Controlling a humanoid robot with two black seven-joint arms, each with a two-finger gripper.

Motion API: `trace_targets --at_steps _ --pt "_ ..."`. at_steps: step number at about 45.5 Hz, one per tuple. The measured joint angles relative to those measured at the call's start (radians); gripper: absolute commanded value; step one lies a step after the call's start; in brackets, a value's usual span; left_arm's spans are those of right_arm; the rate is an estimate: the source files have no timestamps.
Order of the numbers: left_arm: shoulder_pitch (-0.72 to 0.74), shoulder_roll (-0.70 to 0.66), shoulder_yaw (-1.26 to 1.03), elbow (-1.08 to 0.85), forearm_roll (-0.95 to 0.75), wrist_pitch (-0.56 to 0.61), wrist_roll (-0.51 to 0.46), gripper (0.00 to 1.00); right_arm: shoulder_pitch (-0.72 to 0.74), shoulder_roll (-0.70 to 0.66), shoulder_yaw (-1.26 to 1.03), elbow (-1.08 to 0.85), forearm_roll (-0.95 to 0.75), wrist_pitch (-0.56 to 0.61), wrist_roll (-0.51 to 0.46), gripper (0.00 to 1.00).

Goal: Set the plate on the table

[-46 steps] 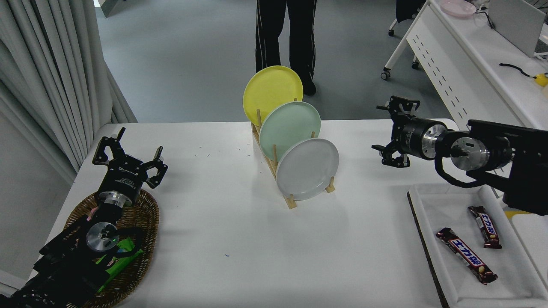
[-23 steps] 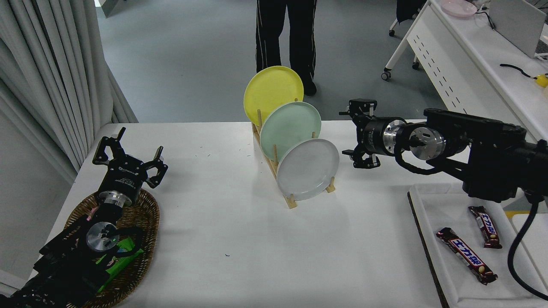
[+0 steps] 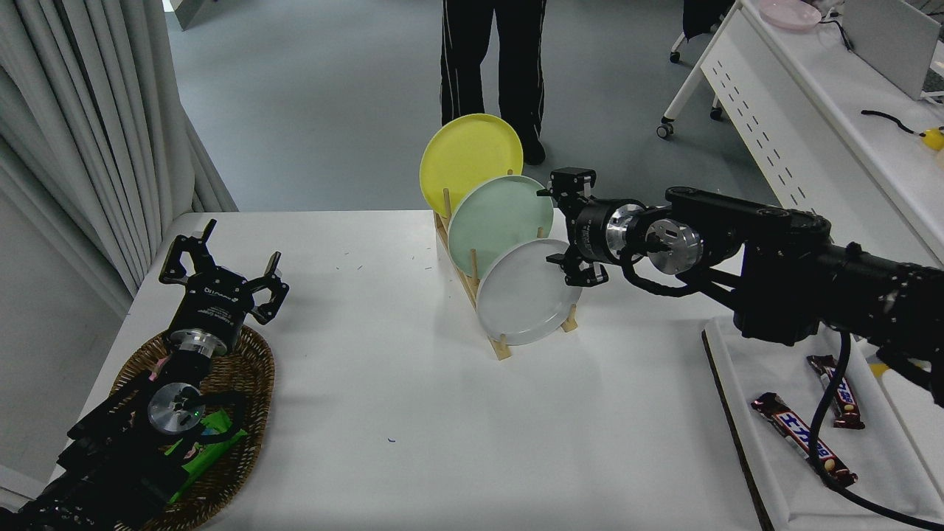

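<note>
Reaching in from three o'clock, the right end effector (image 3: 565, 230) spreads wide at the grey plate's (image 3: 525, 293) upper rim, which stands upright in the rack (image 3: 500, 346) mid-counter (image 3: 413, 413), ready for an edge grip.

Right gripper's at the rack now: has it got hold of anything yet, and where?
Nothing held yet. The right gripper is open at the upper right rim of the grey plate, which sits in the rack.
</note>
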Motion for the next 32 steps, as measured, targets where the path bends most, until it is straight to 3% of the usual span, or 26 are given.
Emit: trace_targets --at_steps 7,13,17,24,32 --pt "0.0 0.0 0.0 0.0 0.0 0.0 0.0 1.0 -0.01 0.008 0.02 -0.012 -0.002 -0.011 0.0 0.89" --pt "0.0 0.0 0.0 0.0 0.0 0.0 0.0 1.0 -0.016 0.012 0.027 -0.026 -0.002 -0.017 -0.001 0.71" --pt "0.0 0.0 0.0 0.0 0.0 0.0 0.0 1.0 -0.018 0.013 0.03 -0.031 -0.003 -0.019 -0.001 0.7" --pt "0.0 0.0 0.0 0.0 0.0 0.0 0.0 1.0 -0.02 0.015 0.033 -0.038 -0.003 -0.02 -0.003 0.54" --pt "0.0 0.0 0.0 0.0 0.0 0.0 0.0 1.0 -0.026 0.015 0.036 -0.041 -0.004 -0.02 -0.004 0.52"
